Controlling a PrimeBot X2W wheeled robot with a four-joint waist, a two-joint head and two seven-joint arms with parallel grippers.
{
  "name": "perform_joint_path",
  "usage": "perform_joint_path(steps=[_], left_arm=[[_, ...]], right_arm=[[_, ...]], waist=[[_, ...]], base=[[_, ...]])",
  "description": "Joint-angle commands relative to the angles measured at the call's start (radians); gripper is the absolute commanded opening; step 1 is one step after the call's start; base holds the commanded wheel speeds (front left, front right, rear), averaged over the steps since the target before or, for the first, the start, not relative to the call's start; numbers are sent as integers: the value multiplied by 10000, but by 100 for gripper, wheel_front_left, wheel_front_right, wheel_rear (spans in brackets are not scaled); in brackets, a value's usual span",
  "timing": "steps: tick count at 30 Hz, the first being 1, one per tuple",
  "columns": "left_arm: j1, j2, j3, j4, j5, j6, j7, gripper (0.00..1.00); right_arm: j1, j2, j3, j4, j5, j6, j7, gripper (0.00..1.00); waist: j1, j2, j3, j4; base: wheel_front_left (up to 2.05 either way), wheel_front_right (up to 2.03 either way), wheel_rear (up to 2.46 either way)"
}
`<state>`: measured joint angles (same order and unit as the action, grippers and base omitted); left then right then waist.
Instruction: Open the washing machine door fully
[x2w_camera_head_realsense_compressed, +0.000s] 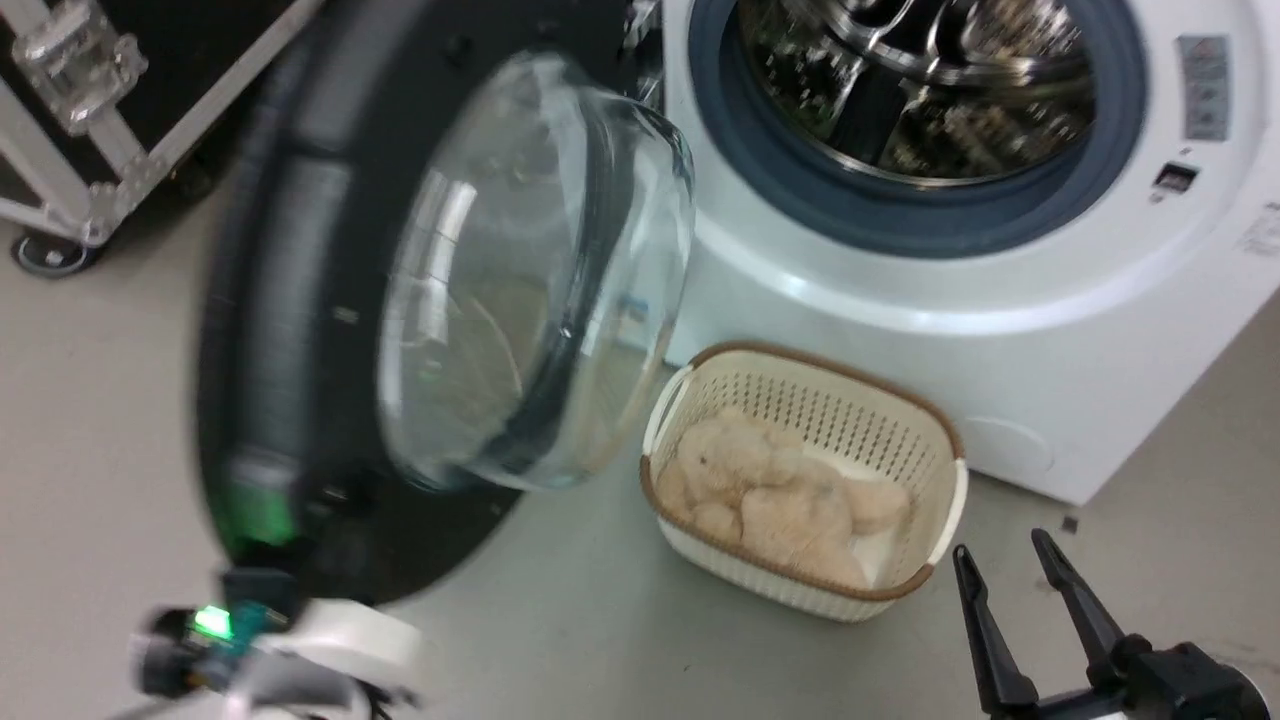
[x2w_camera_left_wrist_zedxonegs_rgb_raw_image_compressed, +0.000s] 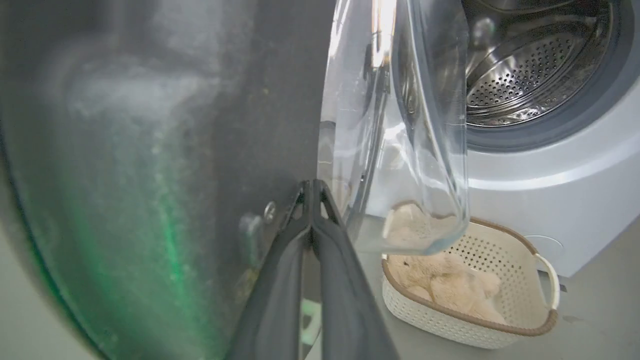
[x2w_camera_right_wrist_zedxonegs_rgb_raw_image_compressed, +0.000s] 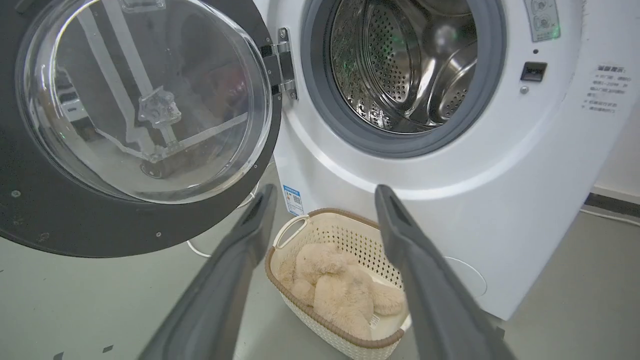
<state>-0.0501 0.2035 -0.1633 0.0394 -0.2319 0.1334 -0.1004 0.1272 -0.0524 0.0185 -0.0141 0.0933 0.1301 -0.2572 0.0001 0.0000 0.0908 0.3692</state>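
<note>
Two grippers: the left gripper (x2w_camera_left_wrist_zedxonegs_rgb_raw_image_compressed: 312, 192) is seen with its fingers pressed together; the right gripper (x2w_camera_head_realsense_compressed: 1000, 548) is held with its fingers spread and nothing between them.
Door: the washing machine door (x2w_camera_head_realsense_compressed: 290, 300) is swung out from the white washing machine (x2w_camera_head_realsense_compressed: 1000, 330), hung on its hinge (x2w_camera_right_wrist_zedxonegs_rgb_raw_image_compressed: 284, 62) at the left of the drum (x2w_camera_right_wrist_zedxonegs_rgb_raw_image_compressed: 400, 75) opening.
Left contact: the closed fingertips are set against the door's black inner face, just beside the glass bowl (x2w_camera_left_wrist_zedxonegs_rgb_raw_image_compressed: 400, 125).
Right side: the right gripper is seen well apart from the door, low near the basket (x2w_camera_head_realsense_compressed: 800, 400), in which a plush toy (x2w_camera_head_realsense_compressed: 780, 490) is laid.
</note>
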Motion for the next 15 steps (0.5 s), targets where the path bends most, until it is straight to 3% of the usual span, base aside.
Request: perform_joint_path(steps=[1,5,10,15], left_arm=[[-300,191,203,39,-71,37,-54,0],[-1076,1015,1210,814,-573,-63,201,0],[-1704,1499,1999,1608,-1037,-20,275,0],[-2623,2100,2660,2550,-1518,-256,112,0]], right_arm=[[-152,19,17,-8,-68,6,-45,100],[-427,-231,179,-6,-204,6,-45,100],[-726,-503,216,-14,-201,6,-45,100],[-898,-715,139,-41,-209,6,-45,100]], waist=[[-1,0,344,189],[-1,0,1001,158],[-1,0,1479,-44],[-1,0,1963,-256]], base=[[0,0,0],[0,0,0],[0,0,0],[0,0,0]])
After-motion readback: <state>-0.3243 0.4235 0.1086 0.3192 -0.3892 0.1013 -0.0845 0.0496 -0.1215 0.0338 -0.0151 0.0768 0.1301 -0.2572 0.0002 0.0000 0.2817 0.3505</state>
